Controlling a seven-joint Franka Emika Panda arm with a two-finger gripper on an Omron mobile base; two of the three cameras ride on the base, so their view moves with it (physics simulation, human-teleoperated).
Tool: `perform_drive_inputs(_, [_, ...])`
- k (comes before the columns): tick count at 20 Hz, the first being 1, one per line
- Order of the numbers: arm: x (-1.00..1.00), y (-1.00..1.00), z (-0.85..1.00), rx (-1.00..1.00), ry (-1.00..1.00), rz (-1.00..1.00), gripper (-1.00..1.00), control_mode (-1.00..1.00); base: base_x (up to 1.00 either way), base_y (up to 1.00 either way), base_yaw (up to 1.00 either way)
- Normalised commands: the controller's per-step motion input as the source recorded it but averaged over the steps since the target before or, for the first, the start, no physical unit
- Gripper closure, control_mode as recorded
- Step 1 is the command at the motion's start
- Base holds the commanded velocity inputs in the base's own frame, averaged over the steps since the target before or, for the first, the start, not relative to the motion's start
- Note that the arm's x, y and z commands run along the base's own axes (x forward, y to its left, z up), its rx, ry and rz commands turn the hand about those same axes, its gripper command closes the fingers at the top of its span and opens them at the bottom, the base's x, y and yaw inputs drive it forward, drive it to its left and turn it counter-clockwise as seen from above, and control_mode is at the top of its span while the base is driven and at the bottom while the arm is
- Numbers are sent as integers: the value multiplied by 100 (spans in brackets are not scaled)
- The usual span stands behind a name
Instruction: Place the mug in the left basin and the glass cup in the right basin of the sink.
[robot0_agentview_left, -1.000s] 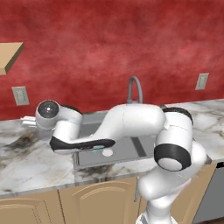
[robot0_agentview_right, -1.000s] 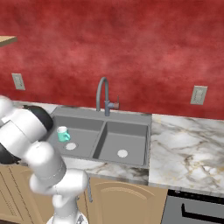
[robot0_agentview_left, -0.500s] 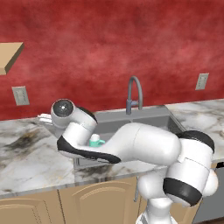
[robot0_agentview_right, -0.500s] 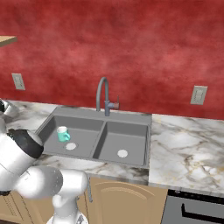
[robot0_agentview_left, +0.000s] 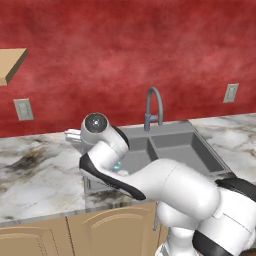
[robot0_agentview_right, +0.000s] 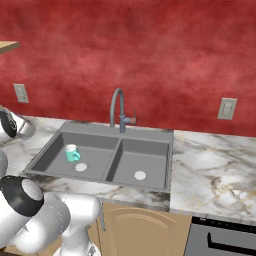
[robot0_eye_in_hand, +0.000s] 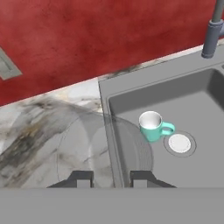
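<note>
My gripper (robot0_eye_in_hand: 112, 177) is shut on the see-through glass cup (robot0_eye_in_hand: 76, 144), which hangs over the marble counter right at the left rim of the sink (robot0_agentview_right: 115, 131). The teal mug (robot0_eye_in_hand: 152, 126) stands upright in the left basin (robot0_eye_in_hand: 197, 105), next to its white drain (robot0_eye_in_hand: 179, 143). In the right base view the mug (robot0_agentview_right: 71, 153) sits near the left basin's left wall, and the right basin (robot0_agentview_right: 147, 156) holds only its drain. In the left base view the gripper (robot0_agentview_left: 71, 134) points left of the sink, with the arm covering most of the left basin.
A tall arched grey tap (robot0_agentview_right: 118, 107) stands behind the divider. Marble counter (robot0_agentview_right: 210, 165) runs on both sides of the sink. The red wall has outlets (robot0_agentview_right: 227, 108) and, at upper left, a wooden shelf (robot0_agentview_left: 11, 64). A dark appliance front (robot0_agentview_right: 225, 240) sits below right.
The arm has swung right, carrying the hand from over the left counter toward the sink's left rim. The mug has stayed in the left basin.
</note>
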Motion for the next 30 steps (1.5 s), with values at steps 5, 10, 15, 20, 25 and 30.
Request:
perform_drive_inputs(5, [0,-46,0,-8,0,0,100,-100,0,0,0])
perform_drive_inputs(10, [-6,-45,0,-9,0,0,100,-100,0,0,0])
perform_drive_inputs(15, [-14,-39,0,-7,0,0,100,-100,0,0,0])
perform_drive_inputs(20, [-23,-34,0,-5,0,0,100,-100,0,0,0])
perform_drive_inputs(25, [-33,-36,0,-2,0,0,100,-100,0,0,0])
perform_drive_inputs(30, [-30,-40,0,0,0,0,100,-100,0,0,0])
